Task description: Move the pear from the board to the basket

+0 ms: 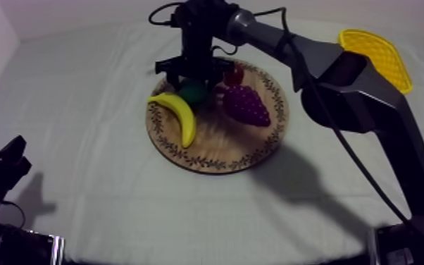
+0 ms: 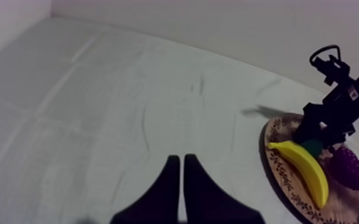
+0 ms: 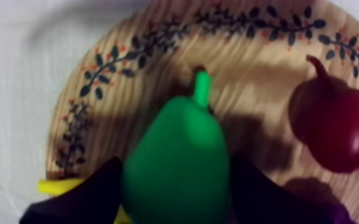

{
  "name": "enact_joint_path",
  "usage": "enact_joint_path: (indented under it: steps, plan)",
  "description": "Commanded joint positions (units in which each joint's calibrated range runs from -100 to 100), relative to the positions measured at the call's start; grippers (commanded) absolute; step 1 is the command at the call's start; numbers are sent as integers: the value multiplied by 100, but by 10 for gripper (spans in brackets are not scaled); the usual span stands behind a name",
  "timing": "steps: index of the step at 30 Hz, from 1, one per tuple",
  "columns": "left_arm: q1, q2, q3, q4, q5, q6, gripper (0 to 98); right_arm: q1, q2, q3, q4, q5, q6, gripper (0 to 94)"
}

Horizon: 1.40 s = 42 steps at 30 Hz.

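The green pear [image 3: 179,161] lies on the round wooden board [image 1: 215,158], between the banana [image 1: 179,113] and the bunch of grapes [image 1: 245,104]. My right gripper [image 1: 194,83] reaches down onto the board from the upper right. Its two black fingers [image 3: 92,193] press against both sides of the pear, shut on it. A small red fruit [image 3: 337,122] rests just beside the pear. The yellow basket [image 1: 377,53] sits at the far right, behind the right arm. Low at the left, my left gripper [image 2: 182,159] hangs over bare cloth with its fingers together.
The banana [image 3: 53,186] touches the board's rim close to the gripper's left finger. The grapes and red fruit [image 1: 234,74] crowd the pear's right side. The right arm's elbow [image 1: 356,84] stands between the board and the basket. Open cloth lies left and in front of the board.
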Motion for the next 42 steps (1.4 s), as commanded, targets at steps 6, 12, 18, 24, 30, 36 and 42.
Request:
enact_joint_path:
  steps: [6,12,18,24,30,36,42]
  plan:
    - [1,2,-2,1,2,0,1,51,-8,-42,38,2,115,395]
    - [1,2,-2,1,2,0,1,21,-451,462,115,-47,147,378]
    - [1,2,-2,1,2,0,1,-26,-1482,1181,147,-43,168,376]
    - [1,2,-2,1,2,0,1,9,-2760,1856,183,-10,217,375]
    - [1,2,-2,1,2,0,1,225,-3922,2475,267,1,305,380]
    - [1,2,-2,1,2,0,1,765,-4675,3202,317,5,468,393]
    - [1,2,-2,1,2,0,1,1600,-4968,3716,356,-26,686,405]
